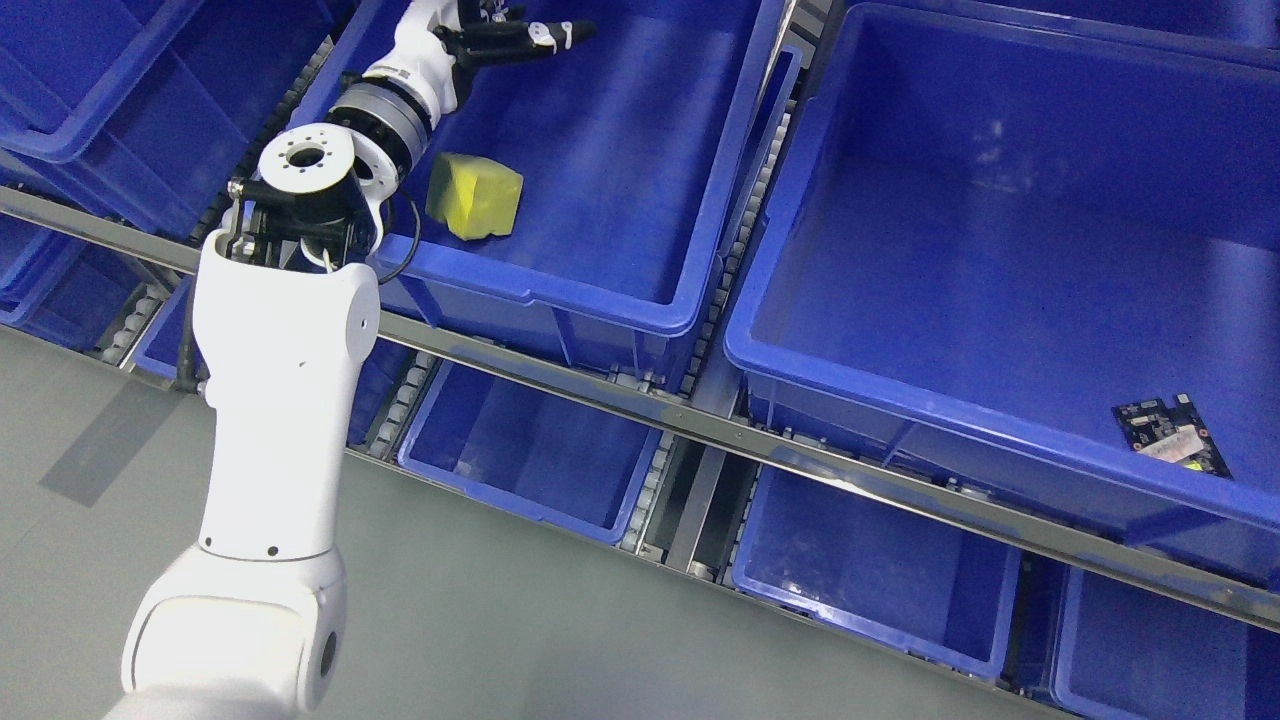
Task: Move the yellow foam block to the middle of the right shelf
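A yellow foam block [474, 196] lies near the front left corner of the middle-level blue bin [600, 290]. My left arm rises from the lower left and reaches over that bin's left wall. Its black hand [515, 38] hovers near the top edge of the view, above and beyond the block, fingers stretched out and holding nothing. The block and the hand are well apart. To the right stands a larger blue bin [760, 330] on the same level. My right arm does not show.
A small dark circuit board [1172, 436] lies at the front right of the large right bin. A metal shelf rail [700, 425] runs diagonally under the bins. Lower blue bins [530, 460] sit beneath it. More bins stand at the upper left. Grey floor [480, 620] fills the bottom.
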Robot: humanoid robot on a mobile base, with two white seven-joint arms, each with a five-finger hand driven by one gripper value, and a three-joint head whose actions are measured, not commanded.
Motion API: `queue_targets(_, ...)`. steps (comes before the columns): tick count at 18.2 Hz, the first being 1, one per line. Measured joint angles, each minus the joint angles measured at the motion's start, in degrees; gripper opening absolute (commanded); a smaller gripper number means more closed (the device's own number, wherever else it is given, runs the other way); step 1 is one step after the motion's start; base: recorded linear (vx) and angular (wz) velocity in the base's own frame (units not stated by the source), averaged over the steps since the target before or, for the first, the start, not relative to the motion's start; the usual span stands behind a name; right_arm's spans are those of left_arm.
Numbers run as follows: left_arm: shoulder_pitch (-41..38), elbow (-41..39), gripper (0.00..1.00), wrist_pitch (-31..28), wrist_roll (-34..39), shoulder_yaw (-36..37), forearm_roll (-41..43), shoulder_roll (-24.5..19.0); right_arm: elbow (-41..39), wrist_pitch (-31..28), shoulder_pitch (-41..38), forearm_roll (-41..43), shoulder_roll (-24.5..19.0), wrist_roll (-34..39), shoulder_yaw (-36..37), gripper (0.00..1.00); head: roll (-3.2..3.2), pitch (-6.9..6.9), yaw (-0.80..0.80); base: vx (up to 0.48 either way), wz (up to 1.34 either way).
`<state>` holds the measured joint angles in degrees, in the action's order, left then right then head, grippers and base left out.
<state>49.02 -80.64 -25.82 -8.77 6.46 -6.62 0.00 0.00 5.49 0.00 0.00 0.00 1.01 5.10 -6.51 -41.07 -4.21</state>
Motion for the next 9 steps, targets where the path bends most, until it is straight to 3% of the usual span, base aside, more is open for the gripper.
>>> queue_targets(9, -8.82, -8.66, 1.0, 14.48, -0.23, -4.45, 0.08, 0.0, 0.0, 0.0, 0.0, 0.0, 0.0, 0.0, 0.0, 1.0, 0.0, -0.01, 0.0, 0.0, 0.0)
